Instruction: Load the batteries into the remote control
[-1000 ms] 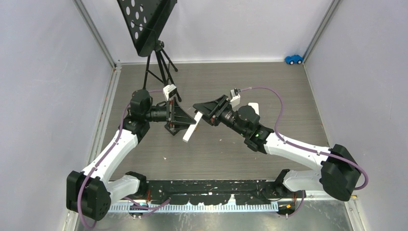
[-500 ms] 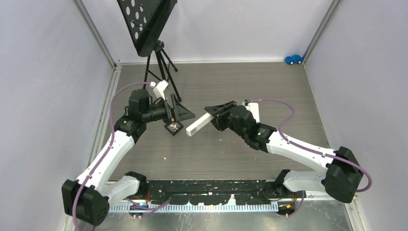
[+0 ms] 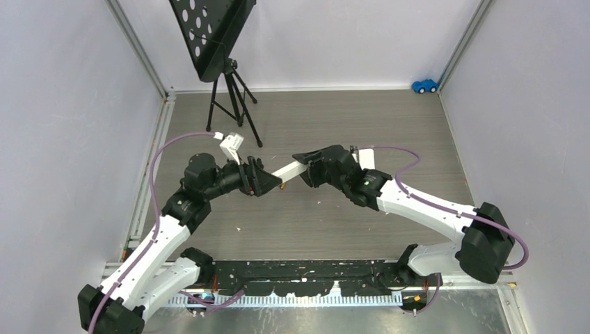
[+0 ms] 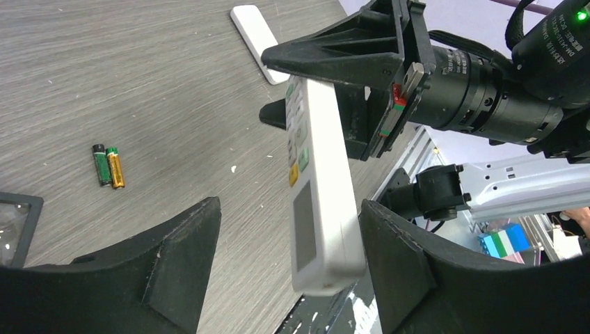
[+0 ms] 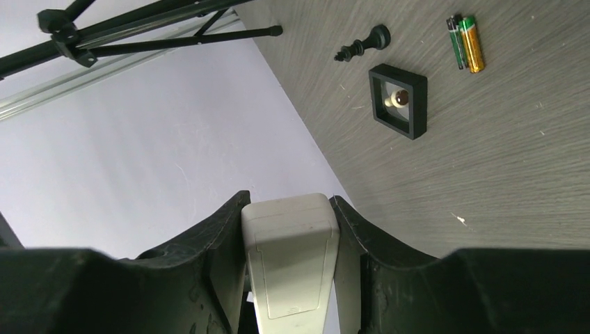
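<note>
The white remote control hangs in the air, and my right gripper is shut on one end of it. Its button face shows in the left wrist view, its plain back in the right wrist view. My left gripper is open around the remote's free end; the remote lies close to one finger, with a wide gap to the other. From above, the remote bridges the left gripper and the right gripper. Two batteries, one green and one gold, lie side by side on the table.
A small black square tray with a round piece inside sits near the batteries, and a black chess piece lies beyond it. A flat white piece lies on the table. A black stand on a tripod is at the back, a blue toy car in the far right corner.
My left gripper opened wide and shifted a little near the remote's free end. My right gripper moved down and swung the remote closer to level, toward the left gripper.
</note>
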You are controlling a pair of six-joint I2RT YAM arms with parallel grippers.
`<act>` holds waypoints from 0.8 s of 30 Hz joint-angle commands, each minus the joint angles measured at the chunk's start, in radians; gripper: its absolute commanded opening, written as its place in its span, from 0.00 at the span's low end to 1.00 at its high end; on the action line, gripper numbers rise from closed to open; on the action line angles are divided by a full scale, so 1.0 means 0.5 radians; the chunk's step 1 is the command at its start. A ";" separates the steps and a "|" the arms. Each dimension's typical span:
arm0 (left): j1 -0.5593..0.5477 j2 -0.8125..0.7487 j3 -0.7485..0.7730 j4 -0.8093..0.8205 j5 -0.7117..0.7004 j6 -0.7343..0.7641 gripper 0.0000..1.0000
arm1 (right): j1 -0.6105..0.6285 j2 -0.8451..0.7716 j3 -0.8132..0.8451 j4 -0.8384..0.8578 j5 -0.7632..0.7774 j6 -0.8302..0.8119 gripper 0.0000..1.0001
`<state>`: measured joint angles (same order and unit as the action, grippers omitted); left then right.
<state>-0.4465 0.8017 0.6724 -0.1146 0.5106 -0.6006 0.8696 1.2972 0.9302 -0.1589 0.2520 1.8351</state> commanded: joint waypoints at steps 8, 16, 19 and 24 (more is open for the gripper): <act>-0.099 0.213 -0.017 0.528 0.047 -0.029 0.48 | 0.007 0.096 0.019 0.105 -0.228 0.241 0.32; -0.119 0.275 -0.016 0.423 0.072 0.007 0.51 | -0.035 0.105 0.025 0.160 -0.269 0.288 0.33; -0.119 0.276 -0.028 0.377 0.051 0.046 0.47 | -0.053 0.115 0.027 0.184 -0.287 0.312 0.33; -0.119 0.314 0.025 0.338 0.041 0.106 0.11 | -0.090 0.145 0.056 0.187 -0.353 0.276 0.36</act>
<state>-0.4992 0.9459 0.6579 0.0460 0.5087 -0.5800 0.8398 1.3556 0.9211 -0.1314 0.0990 1.9480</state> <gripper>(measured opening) 0.254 0.468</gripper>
